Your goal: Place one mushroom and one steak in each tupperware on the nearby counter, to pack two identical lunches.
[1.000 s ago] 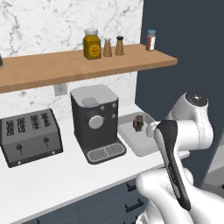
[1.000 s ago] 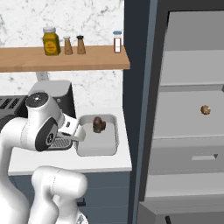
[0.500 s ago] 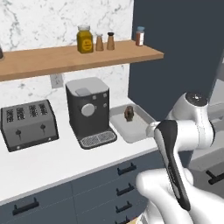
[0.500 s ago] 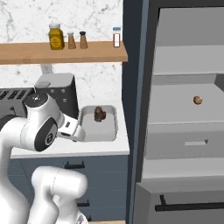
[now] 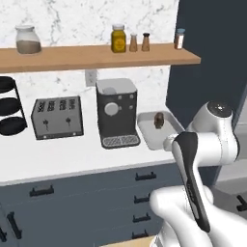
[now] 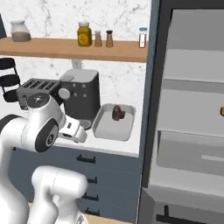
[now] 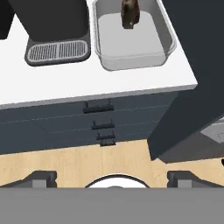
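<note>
On the white bench (image 5: 72, 154), one tupperware (image 5: 159, 132) sat just beside the coffee machine (image 5: 117, 112), with one brown item (image 5: 158, 120), perhaps a mushroom, inside at its far end. One toaster (image 5: 57, 117) stood left of the machine. Up on the wooden shelf (image 5: 96, 55) were five jars and shakers. High over the floor, the gripper (image 7: 112, 177) hung wide apart, carrying nothing.
</note>
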### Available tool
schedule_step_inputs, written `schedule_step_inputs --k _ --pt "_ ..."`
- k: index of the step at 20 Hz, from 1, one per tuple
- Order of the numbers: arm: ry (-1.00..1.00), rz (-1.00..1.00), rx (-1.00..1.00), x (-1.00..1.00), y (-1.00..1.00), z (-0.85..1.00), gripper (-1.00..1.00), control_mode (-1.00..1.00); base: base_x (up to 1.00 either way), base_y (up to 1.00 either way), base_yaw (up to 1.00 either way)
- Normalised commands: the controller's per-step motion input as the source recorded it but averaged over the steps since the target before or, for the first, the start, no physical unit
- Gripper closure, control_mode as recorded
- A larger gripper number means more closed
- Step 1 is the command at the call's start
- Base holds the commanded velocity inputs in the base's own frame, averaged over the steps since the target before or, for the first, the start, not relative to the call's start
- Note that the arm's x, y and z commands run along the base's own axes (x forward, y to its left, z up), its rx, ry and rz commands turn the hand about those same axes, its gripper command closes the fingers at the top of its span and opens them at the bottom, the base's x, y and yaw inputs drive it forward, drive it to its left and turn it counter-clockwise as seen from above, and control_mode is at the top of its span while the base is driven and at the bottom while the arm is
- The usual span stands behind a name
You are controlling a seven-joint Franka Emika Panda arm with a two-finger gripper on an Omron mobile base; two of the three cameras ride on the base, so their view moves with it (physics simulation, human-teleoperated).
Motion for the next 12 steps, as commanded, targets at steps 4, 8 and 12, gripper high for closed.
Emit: schedule_step_inputs --k 4,8,12 --pt "0.0 0.0 0.0 0.0 0.0 0.0 -1.0 1.0 -0.73 -0.52 0.55" --pt "0.0 0.0 0.0 0.0 0.0 0.0 -1.0 1.0 -0.61 -0.24 0.17" --pt "0.0 0.0 0.0 0.0 0.0 0.0 -1.0 1.0 -0.46 -0.24 -0.06"
